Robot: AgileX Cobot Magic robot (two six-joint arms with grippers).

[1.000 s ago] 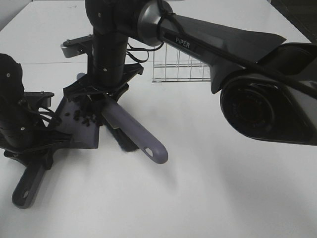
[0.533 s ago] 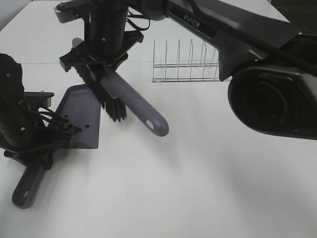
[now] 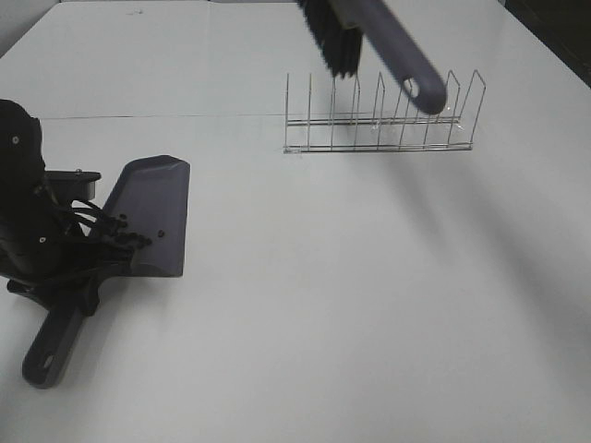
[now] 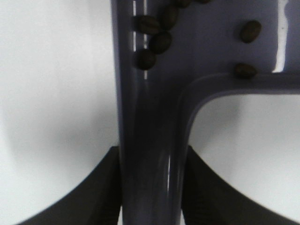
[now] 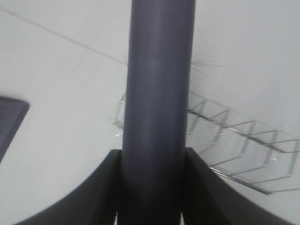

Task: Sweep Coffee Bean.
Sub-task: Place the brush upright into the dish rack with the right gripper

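Lying at the left of the white worktop (image 3: pixel 369 305), a grey-purple dustpan (image 3: pixel 152 208) points its blade far and runs its handle near-left under the black left arm (image 3: pixel 28 221). The coffee bean (image 3: pixel 125 242) cluster rests on the pan, at the near end of the blade where the handle begins. A wire rack (image 3: pixel 379 125) stands on the far right part of the worktop. Above it, at the far edge of the high view, a brush (image 3: pixel 379 41) hangs tilted in the air, with its black bristles to the left and its holed handle end over the rack. Whatever holds it is out of frame there.

In the left wrist view, the left gripper (image 4: pixel 151 187) is clamped on the dustpan handle, a dark finger pressed to each side. Several beans sit on the pan just beyond the handle, and one touches the raised rim.

In the right wrist view, the right gripper (image 5: pixel 157 187) is clamped on the brush handle, with fingers touching both sides. Beyond the handle lie the rack and, towards one edge, a corner of the dustpan.
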